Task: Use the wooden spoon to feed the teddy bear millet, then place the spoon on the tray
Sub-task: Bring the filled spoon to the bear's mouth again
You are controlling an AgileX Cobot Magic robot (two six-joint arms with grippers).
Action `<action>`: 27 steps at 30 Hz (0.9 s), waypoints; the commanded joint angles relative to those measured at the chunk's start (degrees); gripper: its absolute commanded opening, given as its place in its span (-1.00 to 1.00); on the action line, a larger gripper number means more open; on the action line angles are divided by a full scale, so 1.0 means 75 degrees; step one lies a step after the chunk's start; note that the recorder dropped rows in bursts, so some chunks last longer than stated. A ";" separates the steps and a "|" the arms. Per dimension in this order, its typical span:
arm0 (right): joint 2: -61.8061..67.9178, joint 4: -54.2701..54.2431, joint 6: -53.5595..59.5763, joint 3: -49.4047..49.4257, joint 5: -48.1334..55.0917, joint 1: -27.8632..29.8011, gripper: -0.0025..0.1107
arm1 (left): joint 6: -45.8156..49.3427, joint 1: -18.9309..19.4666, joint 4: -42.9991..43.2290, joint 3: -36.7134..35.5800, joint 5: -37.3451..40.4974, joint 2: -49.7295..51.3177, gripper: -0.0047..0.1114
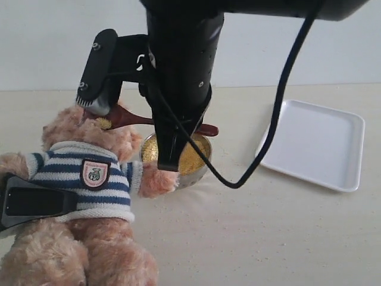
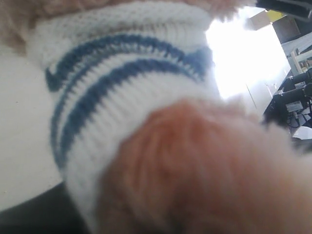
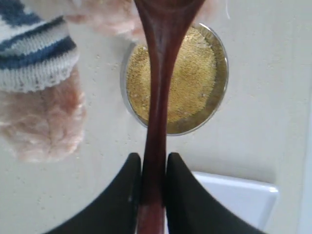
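Note:
The teddy bear point(image 1: 77, 179) sits at the front left in its striped shirt; its sleeve and furry arm point(image 2: 131, 97) fill the left wrist view. My left gripper point(image 1: 33, 202) is closed on the bear's waist, one finger across the front of the shirt. My right gripper point(image 1: 178, 134) point(image 3: 153, 158) is shut on the handle of the wooden spoon point(image 1: 128, 116) point(image 3: 158, 97). The spoon's bowl, carrying some grains, is at the bear's face. Below the handle stands the metal bowl of millet point(image 1: 196, 156) point(image 3: 190, 83). The white tray point(image 1: 315, 143) point(image 3: 234, 200) lies to the right, with nothing on it.
My right arm and its black cable point(image 1: 280, 101) hang over the middle of the scene. Stray grains point(image 1: 256, 238) are scattered on the beige tabletop in front of the bowl. The bear's paw point(image 3: 44, 122) rests close beside the bowl.

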State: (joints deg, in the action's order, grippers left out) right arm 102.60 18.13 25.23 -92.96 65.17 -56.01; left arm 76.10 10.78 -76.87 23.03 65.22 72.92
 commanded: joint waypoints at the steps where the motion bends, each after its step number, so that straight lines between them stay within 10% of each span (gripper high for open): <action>1: 0.0121 0.1306 -0.0235 -0.0054 0.0237 -0.0553 -0.96 | 0.0181 0.0001 -0.0235 -0.0010 0.0310 -0.0052 -0.83; 27: 0.0085 0.5866 -0.3141 0.1023 0.0639 -0.2038 -0.96 | 0.0462 0.0001 -0.0381 -0.0010 0.0316 -0.0052 -0.83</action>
State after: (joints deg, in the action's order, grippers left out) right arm 105.18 61.01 3.93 -85.60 69.76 -71.90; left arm 78.83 10.78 -78.48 23.03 66.02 72.92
